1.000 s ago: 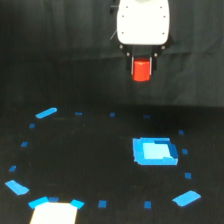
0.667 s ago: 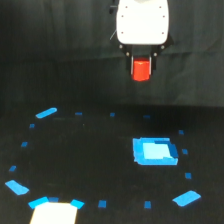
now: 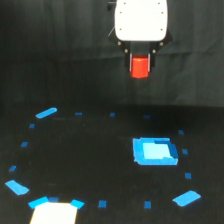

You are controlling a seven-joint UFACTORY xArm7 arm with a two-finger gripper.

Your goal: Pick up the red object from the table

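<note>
Well, the red object is already off the table, hanging high at the far side of the scene, pinched between the dark fingers of the gripper under its white body. The claw is clamped on it from both sides, and the block sits directly beneath the body, its long axis roughly upright, bottom end poking out below the fingertips. Below and nearer lies the big blue patch, a touch to the right, well apart from it. To my eye the pick is done; only holding remains.
</note>
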